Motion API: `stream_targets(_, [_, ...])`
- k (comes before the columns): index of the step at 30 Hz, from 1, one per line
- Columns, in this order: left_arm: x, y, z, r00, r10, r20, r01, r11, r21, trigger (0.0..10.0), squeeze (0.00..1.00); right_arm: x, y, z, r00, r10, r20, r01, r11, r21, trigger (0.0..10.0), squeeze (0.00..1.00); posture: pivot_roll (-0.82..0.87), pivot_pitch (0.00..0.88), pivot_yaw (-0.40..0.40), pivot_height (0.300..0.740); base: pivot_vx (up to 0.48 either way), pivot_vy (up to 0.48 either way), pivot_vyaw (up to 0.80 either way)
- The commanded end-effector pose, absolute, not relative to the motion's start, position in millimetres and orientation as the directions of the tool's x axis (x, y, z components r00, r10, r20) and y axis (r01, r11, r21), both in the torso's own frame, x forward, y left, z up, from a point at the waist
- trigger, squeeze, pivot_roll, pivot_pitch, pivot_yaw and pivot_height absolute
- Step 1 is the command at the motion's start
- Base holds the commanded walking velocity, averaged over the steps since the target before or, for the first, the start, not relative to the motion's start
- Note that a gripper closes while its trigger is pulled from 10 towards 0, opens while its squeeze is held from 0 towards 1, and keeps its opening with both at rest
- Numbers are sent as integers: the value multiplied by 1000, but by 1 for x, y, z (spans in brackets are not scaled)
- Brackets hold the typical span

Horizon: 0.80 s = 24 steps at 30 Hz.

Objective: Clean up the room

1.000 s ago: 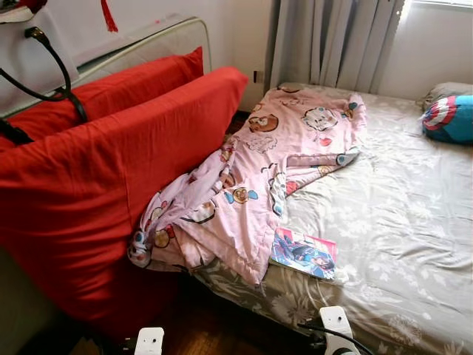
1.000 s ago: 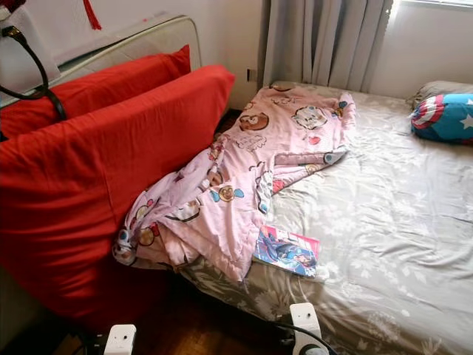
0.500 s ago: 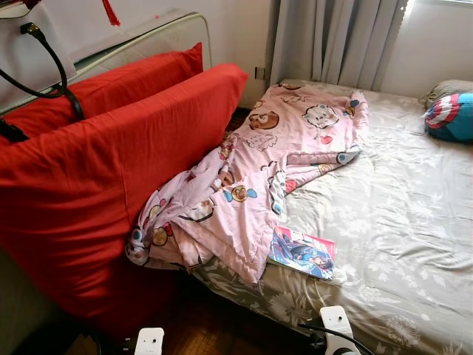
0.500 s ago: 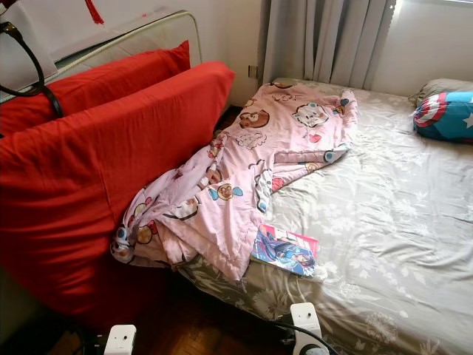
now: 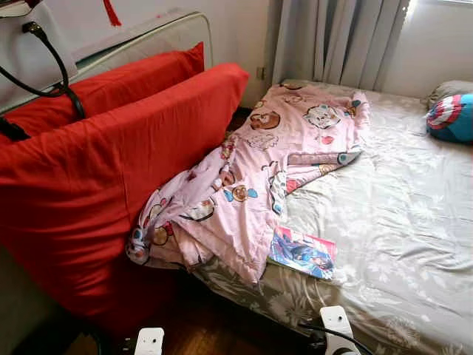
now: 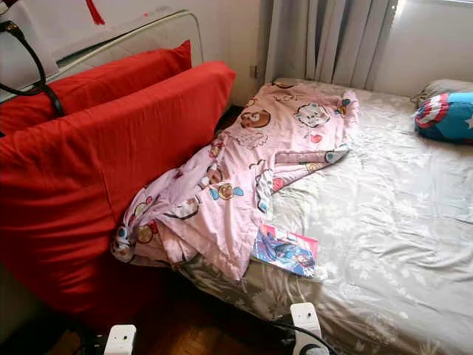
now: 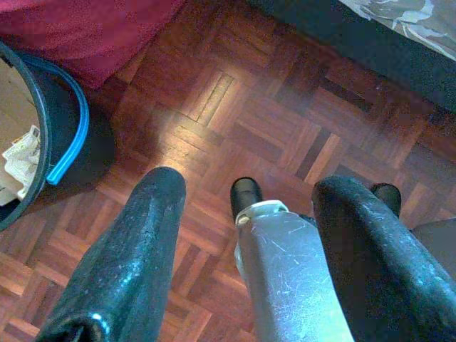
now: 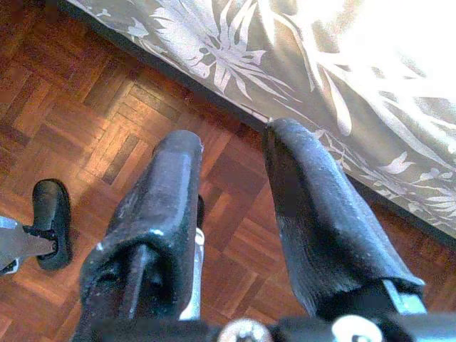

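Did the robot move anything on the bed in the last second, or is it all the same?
Nothing on the bed moved. The whole picture slid a tiny bit, so the camera shifted, not the things. The pink blanket still hangs off the bed's edge against the red cushion, and the comic book lies where it was. Both grippers hang open over the wooden floor, holding nothing.
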<state>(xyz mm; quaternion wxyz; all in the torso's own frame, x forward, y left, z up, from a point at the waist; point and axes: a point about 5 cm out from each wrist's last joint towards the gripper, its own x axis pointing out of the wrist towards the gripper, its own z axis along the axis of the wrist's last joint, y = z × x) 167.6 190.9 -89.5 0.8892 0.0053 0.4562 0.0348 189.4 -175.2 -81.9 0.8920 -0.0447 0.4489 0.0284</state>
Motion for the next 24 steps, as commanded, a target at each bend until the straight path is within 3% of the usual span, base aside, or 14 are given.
stream_targets(1, [241, 208, -47, 699, 102, -708, -157, 987, -13, 10000, 0, 168, -229, -82, 598, -48, -800, 130, 991, 37, 10000, 0, -90, 0, 4, 740, 0, 0, 0])
stream_targets(17, [242, 212, -46, 713, 124, -690, -155, 988, 17, 10000, 0, 166, -228, -82, 613, -45, -789, 155, 986, 64, 10000, 0, -88, 0, 17, 740, 0, 0, 0])
stream_targets(24, [243, 210, -44, 737, 110, -667, -175, 984, -31, 10000, 0, 173, -227, -76, 690, -37, -723, 135, 988, 78, 10000, 0, -87, 0, 13, 740, 0, 0, 0])
